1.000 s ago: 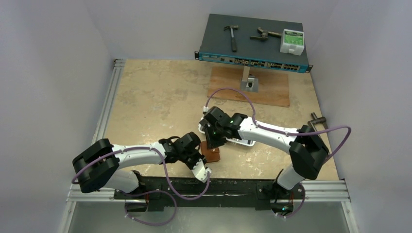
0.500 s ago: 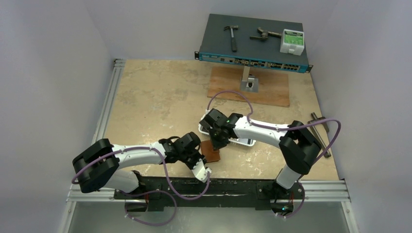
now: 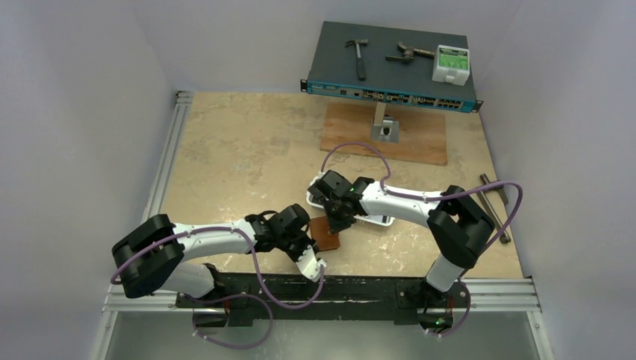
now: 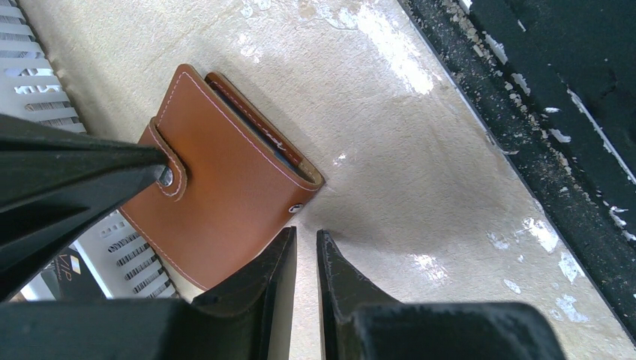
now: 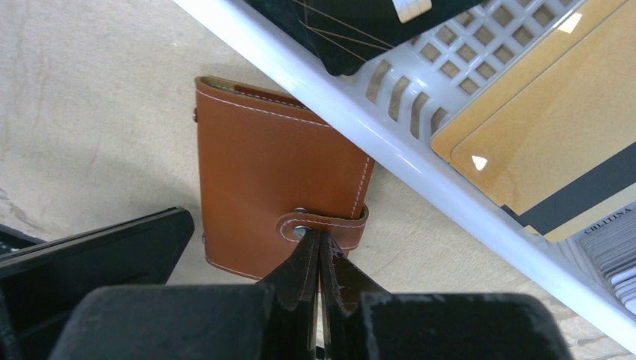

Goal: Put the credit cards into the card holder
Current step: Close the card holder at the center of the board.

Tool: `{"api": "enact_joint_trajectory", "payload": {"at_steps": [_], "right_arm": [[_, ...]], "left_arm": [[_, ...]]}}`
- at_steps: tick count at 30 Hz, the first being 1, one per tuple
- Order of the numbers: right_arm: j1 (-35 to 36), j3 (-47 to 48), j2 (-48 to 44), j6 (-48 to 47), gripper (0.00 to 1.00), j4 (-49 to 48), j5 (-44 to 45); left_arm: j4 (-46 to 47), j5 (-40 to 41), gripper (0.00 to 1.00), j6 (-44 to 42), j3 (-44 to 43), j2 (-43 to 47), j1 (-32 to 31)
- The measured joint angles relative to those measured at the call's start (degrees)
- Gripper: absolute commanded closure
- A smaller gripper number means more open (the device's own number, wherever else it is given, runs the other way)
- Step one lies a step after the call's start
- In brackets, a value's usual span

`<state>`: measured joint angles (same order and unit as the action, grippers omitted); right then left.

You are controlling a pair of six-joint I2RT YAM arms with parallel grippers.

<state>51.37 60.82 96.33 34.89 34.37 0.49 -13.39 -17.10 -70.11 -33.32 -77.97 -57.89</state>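
The card holder (image 5: pixel 270 172) lay closed on the table (image 5: pixel 90 112), in the middle of my right wrist view, its right edge tucked just under the rim of the white tray (image 5: pixel 420 172) that crossed the upper right of the frame. The credit cards (image 5: pixel 540 127) were not yet in it; gold and black ones sat in the tray.

My right gripper (image 5: pixel 319 251) was clenched tight at the bottom centre, tips touching the snap tab (image 5: pixel 330 223). I could not tell whether any leather was caught between them. My left gripper (image 4: pixel 306 236) stood parted by a slit at the holder's lower corner, grasping nothing.

I judged the holder light and its leather supple, likely to slide on the smooth table. The tab's free end seemed the place to pinch, with the body braced.
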Motion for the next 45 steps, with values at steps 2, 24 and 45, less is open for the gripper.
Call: {"api": "enact_joint_trajectory", "payload": {"at_steps": [2, 24, 45], "right_arm": [[-0.02, -0.81, 0.0, 0.0, 1.0, -0.42, -0.02], [-0.02, -0.52, 0.04, 0.0, 1.0, -1.11, -0.04], [-0.07, 0.09, 1.92, 0.02, 1.0, -2.4, -0.22]], "left_arm": [[0.0, 0.0, 0.85, 0.0, 0.0, 0.0, 0.0], [0.0, 0.0, 0.85, 0.0, 0.0, 0.0, 0.0], [0.0, 0.0, 0.85, 0.0, 0.0, 0.0, 0.0]]}}
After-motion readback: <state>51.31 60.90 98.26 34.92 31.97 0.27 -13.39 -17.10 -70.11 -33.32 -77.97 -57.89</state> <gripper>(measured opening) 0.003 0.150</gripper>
